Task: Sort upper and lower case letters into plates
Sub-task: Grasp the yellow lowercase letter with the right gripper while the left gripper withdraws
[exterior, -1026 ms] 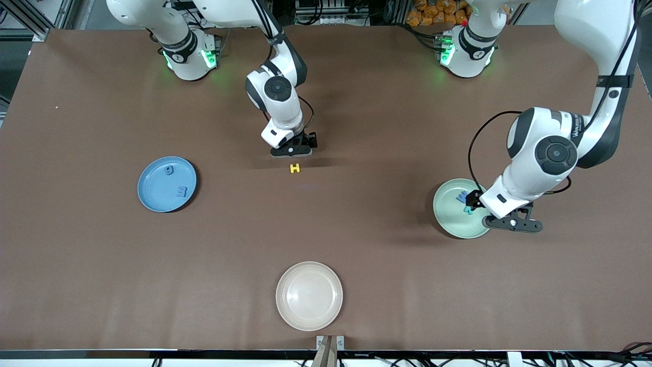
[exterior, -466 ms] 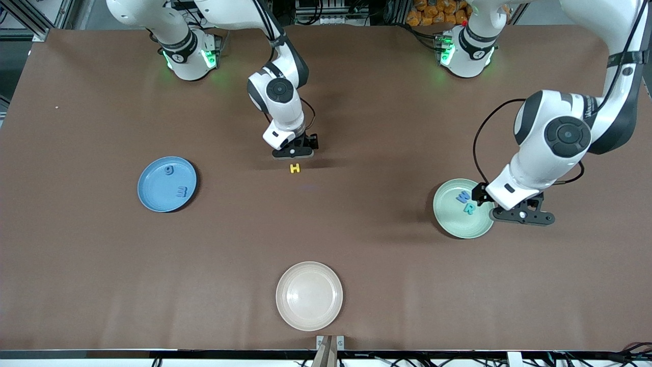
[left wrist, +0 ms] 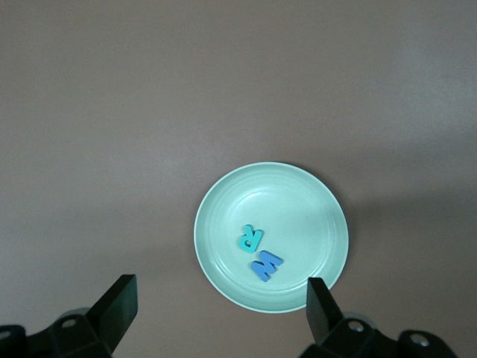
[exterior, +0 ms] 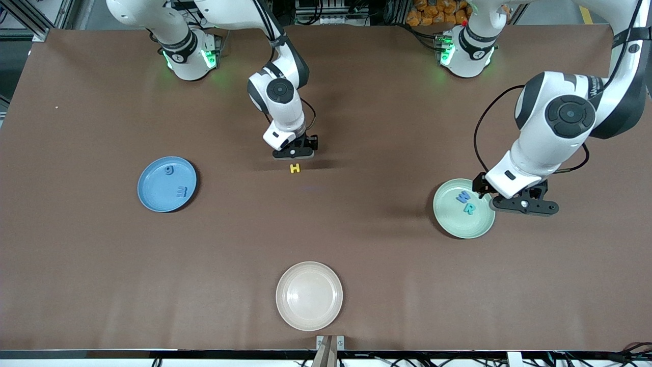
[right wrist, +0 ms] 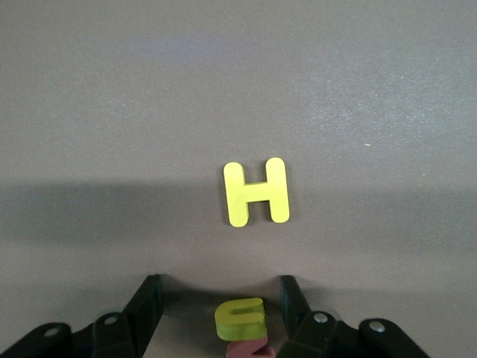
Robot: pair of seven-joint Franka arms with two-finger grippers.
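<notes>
The mint green plate (exterior: 448,219) holds a blue W (exterior: 462,197) and a teal R (exterior: 469,208); the left wrist view shows the plate (left wrist: 313,201), W (left wrist: 266,264) and R (left wrist: 250,238). My left gripper (exterior: 509,196) is open and empty over the plate's edge toward the left arm's end (left wrist: 220,309). The blue plate (exterior: 153,196) holds a blue g (exterior: 169,169) and m (exterior: 181,191). A yellow H (exterior: 295,168) lies mid-table. My right gripper (exterior: 294,151) is low, open (right wrist: 221,306), its fingers on either side of a yellow u (right wrist: 240,318) that touches a pink letter (right wrist: 250,349).
A cream plate (exterior: 309,295) sits near the table's front edge, nearer the front camera than the H. The H also shows in the right wrist view (right wrist: 256,192), just clear of the fingertips. The u and the pink letter are hidden under the right hand in the front view.
My left gripper has risen higher over the mint plate's edge, with the W and R still lying in it. The right gripper has barely shifted.
</notes>
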